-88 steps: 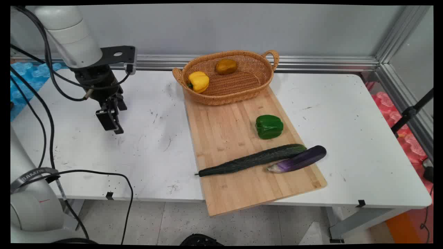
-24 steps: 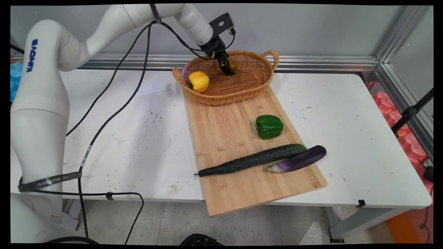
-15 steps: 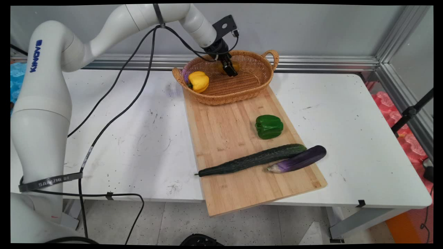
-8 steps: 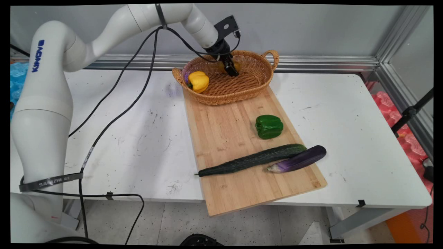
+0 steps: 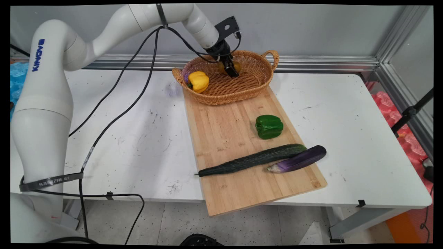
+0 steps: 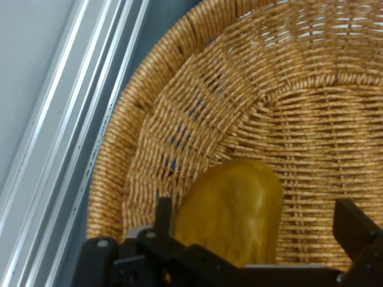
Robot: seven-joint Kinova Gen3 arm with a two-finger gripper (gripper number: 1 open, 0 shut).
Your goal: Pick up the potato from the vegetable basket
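White table (image 5: 363,138), grey wall (image 5: 311,27)

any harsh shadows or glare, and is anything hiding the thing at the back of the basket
Main view: even light, faint shadows by the green pepper and cucumber, no glare; the end effector hides most of the yellow-brown vegetable. Hand view: black linkage cuts off its lower end.

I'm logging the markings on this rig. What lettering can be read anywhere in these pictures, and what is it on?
"KINOVA": blue letters on the white arm link, running up it.
"SANZHE": on the dark strap round the arm's base; the marks after it are too small to read.
Hand view: no text.
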